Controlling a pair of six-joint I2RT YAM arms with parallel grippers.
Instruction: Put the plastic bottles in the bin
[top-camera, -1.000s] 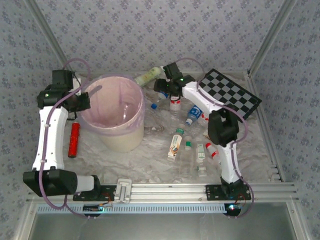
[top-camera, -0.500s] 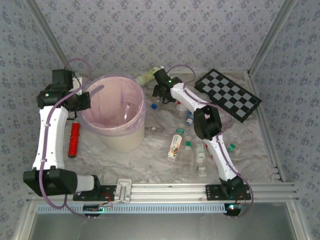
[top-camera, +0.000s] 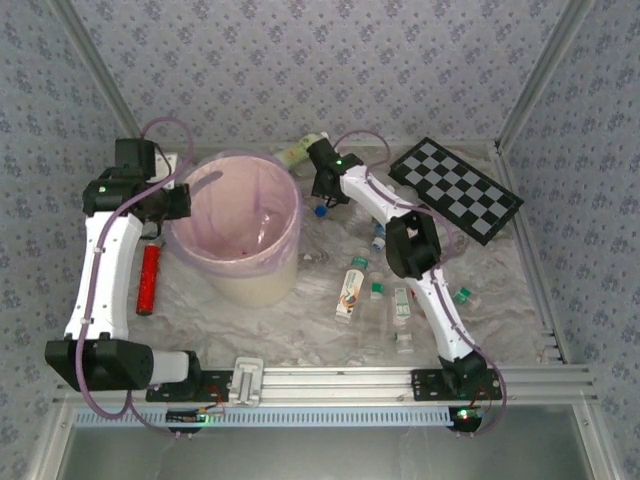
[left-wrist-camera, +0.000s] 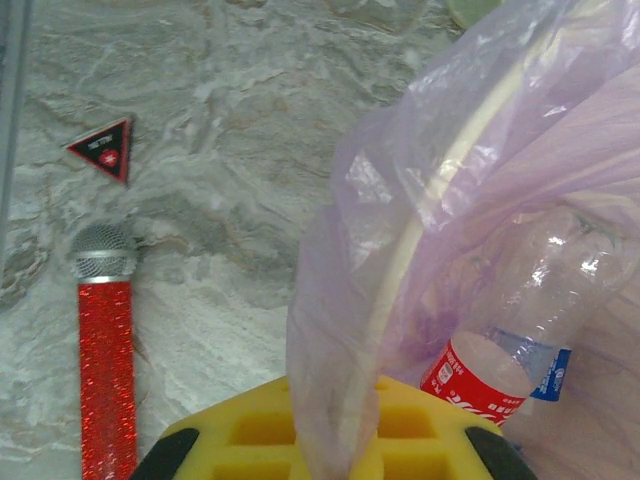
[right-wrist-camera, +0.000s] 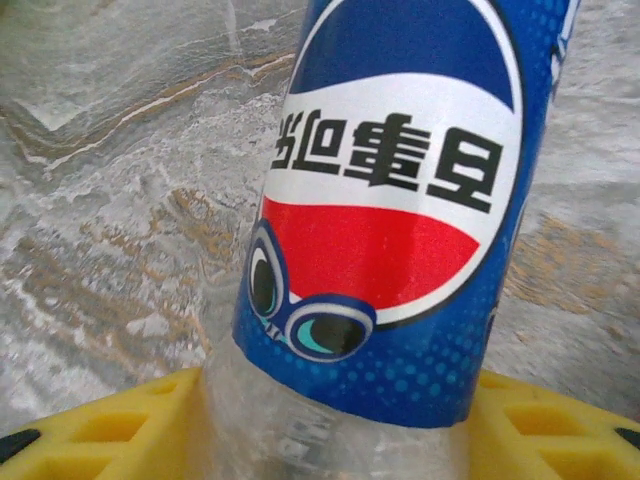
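The bin (top-camera: 250, 280) is a cream bucket lined with a pink bag and stands at the left. My left gripper (top-camera: 182, 203) (left-wrist-camera: 335, 445) is at its left rim, shut on the pink bag. A clear bottle with a red label (left-wrist-camera: 490, 375) lies inside the bin. My right gripper (top-camera: 323, 190) (right-wrist-camera: 335, 440) is just right of the bin, closing on a blue-labelled bottle (right-wrist-camera: 390, 200) whose blue cap (top-camera: 320, 211) points towards the table. More plastic bottles lie on the table, among them an orange-white one (top-camera: 350, 290), a blue-capped one (top-camera: 378, 237) and a green-labelled one (top-camera: 401, 302).
A pale green bottle (top-camera: 298, 152) lies behind the bin. A red microphone (top-camera: 148, 278) (left-wrist-camera: 105, 370) and a small red triangle (left-wrist-camera: 103, 150) lie left of the bin. A chequered board (top-camera: 455, 188) sits at the back right. Clear bottles with green caps (top-camera: 462, 295) lie nearby.
My right arm moved down towards the table and its jaws began to close on the blue-labelled bottle. The left gripper and the bin rim shifted slightly to the right.
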